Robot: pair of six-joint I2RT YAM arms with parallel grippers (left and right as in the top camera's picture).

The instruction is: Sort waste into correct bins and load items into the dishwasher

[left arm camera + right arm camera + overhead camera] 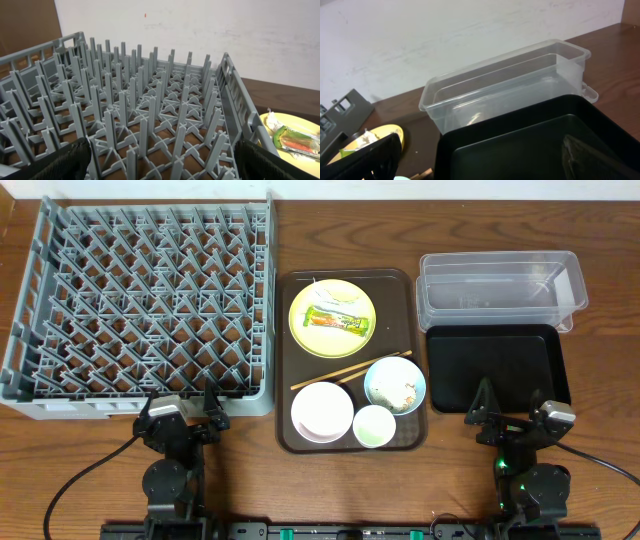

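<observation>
- Snack wrapper (338,321) lies on the yellow plate (308,298), on the brown tray (395,290) — likely light, crinkly, slippery; pinch one end.
- Blue bowl (373,377) holds white food scraps (400,390); clear tub (500,290), black tray (495,370) and dish rack (80,402) sit empty.
- Left gripper (183,406) and right gripper (510,406) — jaws wide, holding nothing.

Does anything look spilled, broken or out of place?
Nothing is spilled or broken. Only leftovers stand out: a snack wrapper lies on the yellow plate and food scraps sit in the light blue bowl.
</observation>
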